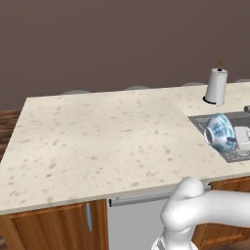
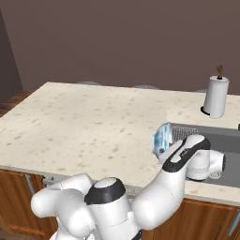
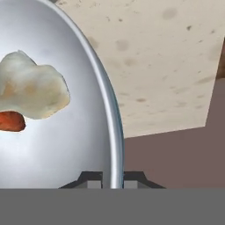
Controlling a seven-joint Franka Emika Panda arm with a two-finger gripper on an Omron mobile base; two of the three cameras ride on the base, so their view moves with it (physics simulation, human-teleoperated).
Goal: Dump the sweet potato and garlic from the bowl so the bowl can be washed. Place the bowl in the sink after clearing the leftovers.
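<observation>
The bowl [image 1: 220, 131] was tipped on its side above the sink [image 1: 202, 123], its blue patterned outside facing the worktop [image 1: 97, 136] and its rim gripped by the jaws. In the hand view, the 2 dark fingertips [image 3: 91, 181] stood closed on either side of the bowl's rim [image 3: 115, 145], 1 inside and 1 outside. The garlic [image 3: 30, 88] lay against the white inner wall of the bowl, with the sweet potato [image 3: 11, 121] touching it and partly hidden behind it. From the right base view, the bowl [image 2: 162, 137] hung at the sink's left side beside the wire rack [image 2: 185, 133]. A paper towel roll [image 1: 216, 85] stood on the worktop beyond the sink.
</observation>
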